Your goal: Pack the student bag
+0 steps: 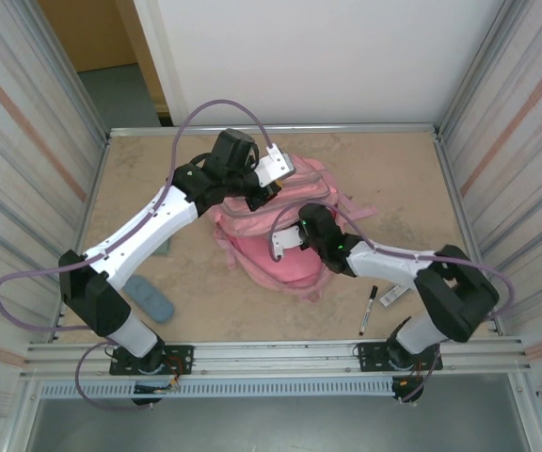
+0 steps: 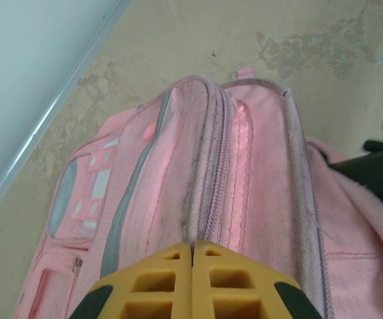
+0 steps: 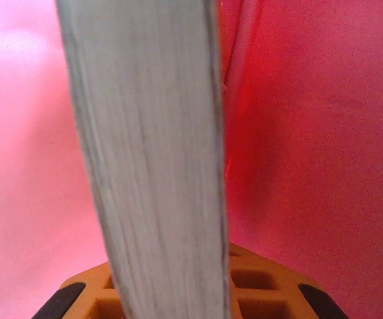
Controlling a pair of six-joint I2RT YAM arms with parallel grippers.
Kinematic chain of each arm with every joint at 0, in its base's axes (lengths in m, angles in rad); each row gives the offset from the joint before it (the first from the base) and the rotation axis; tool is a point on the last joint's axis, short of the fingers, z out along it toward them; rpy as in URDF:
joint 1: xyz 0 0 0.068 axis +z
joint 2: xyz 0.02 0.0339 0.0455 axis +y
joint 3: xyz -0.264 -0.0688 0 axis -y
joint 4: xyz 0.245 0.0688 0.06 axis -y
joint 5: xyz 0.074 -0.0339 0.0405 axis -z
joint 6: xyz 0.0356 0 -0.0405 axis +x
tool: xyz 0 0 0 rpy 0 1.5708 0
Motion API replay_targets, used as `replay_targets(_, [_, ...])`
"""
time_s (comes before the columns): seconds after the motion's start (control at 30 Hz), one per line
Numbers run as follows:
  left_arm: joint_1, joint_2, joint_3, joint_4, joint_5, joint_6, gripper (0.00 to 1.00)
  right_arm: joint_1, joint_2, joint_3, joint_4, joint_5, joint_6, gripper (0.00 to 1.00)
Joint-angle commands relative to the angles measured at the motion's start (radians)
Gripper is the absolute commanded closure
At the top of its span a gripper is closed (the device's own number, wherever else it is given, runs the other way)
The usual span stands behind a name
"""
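The pink student bag [image 1: 269,266] lies in the middle of the table with its open top towards me. My left gripper [image 1: 267,194] is at the bag's far side. In the left wrist view its yellow fingers [image 2: 192,247] are pressed together on the zip seam of the student bag [image 2: 245,186]. My right gripper [image 1: 294,235] reaches into the bag's opening from the right. In the right wrist view the right gripper [image 3: 171,269] is shut on a book [image 3: 151,133], whose grey-white page edges face the camera. Pink lining [image 3: 324,166] surrounds the book.
A black marker [image 1: 369,311] and a small white-and-black item [image 1: 395,295] lie near the right arm's base. A blue-grey pouch [image 1: 149,297] rests at the front left beside the left arm. Corrugated metal walls close in the table on both sides.
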Motion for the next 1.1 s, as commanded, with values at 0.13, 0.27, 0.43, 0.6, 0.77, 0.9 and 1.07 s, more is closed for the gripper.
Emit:
replay_targets(0.13, [-0.001,-0.105,0.011,0.11,0.113,0.006,1.0,-0.025,0.144,0.041,0.354,0.038,0.035,0.95])
replay_targets(0.27, [0.001,-0.113,-0.019,0.14,0.121,0.005,1.0,-0.032,0.207,0.046,0.432,-0.027,0.053,0.92])
replay_targets(0.43, [0.002,-0.104,-0.014,0.134,0.133,0.016,1.0,-0.031,0.272,0.044,0.461,-0.17,-0.009,0.86])
replay_targets(0.6, [0.017,-0.1,-0.022,0.124,0.125,0.017,1.0,-0.05,0.294,0.043,0.467,-0.191,-0.013,0.68])
replay_targets(0.77, [0.039,-0.099,-0.046,0.133,0.125,-0.006,1.0,-0.059,0.264,0.0,0.476,-0.179,-0.012,0.61])
replay_targets(0.9, [0.041,-0.095,-0.059,0.146,0.113,-0.008,1.0,-0.06,0.23,-0.055,0.488,-0.185,-0.021,0.59])
replay_targets(1.07, [0.042,-0.071,-0.059,0.131,0.07,0.003,1.0,-0.017,0.093,-0.129,0.379,-0.175,0.011,0.47])
